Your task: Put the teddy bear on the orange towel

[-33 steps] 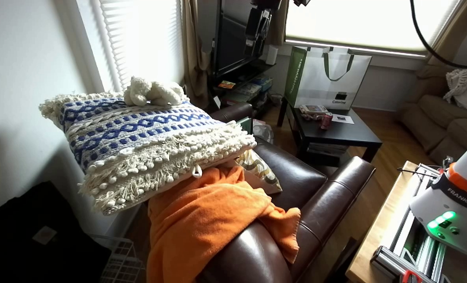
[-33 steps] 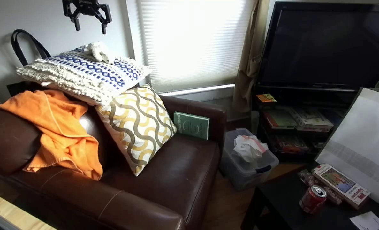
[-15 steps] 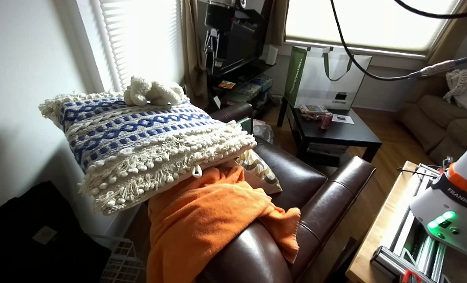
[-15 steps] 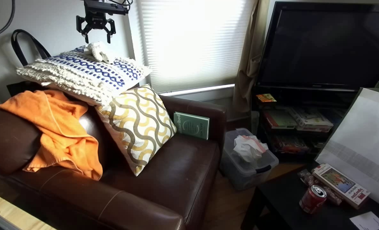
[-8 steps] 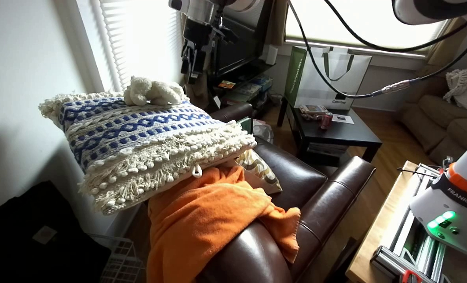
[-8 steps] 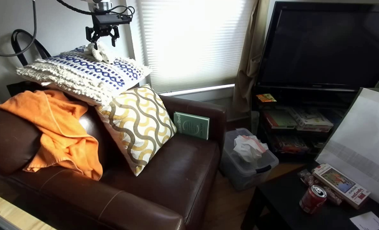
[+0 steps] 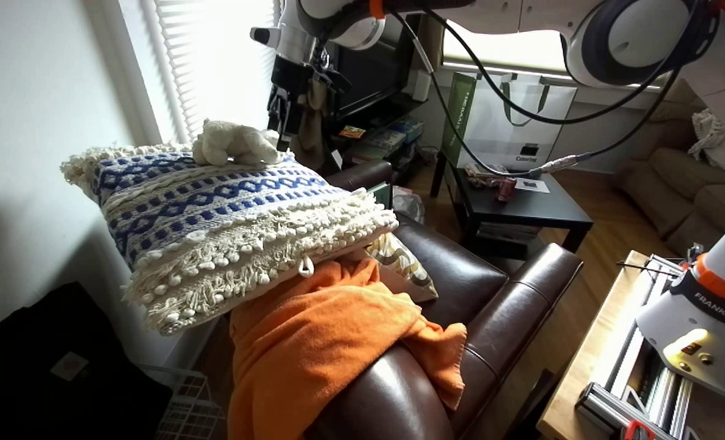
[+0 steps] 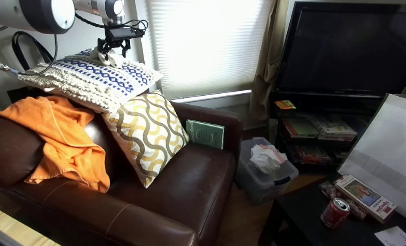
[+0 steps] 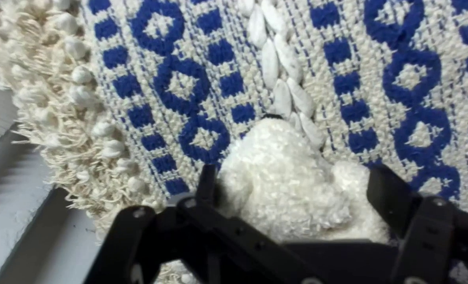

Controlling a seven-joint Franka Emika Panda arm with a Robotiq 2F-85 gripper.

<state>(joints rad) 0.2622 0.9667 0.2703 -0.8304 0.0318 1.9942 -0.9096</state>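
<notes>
Bear [image 9: 285, 185] rests on the pillow [image 7: 215, 198], not yet lifted; gripper [image 9: 292, 175] stands spread around it. Transfer to towel [image 7: 325, 333] beside pillow outstanding.

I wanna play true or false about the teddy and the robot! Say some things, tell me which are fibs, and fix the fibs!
1. The teddy bear lies on the blue-and-white pillow. True.
2. The orange towel is draped over the brown armchair. True.
3. The teddy bear is on the orange towel. False: it is on the pillow.
4. The gripper is open, its fingers either side of the teddy bear in the wrist view. True.
5. A can stands on the armchair. False: the red can stands on the black table.
6. The gripper is holding the towel. False: it is at the teddy bear, apart from the towel.
</notes>
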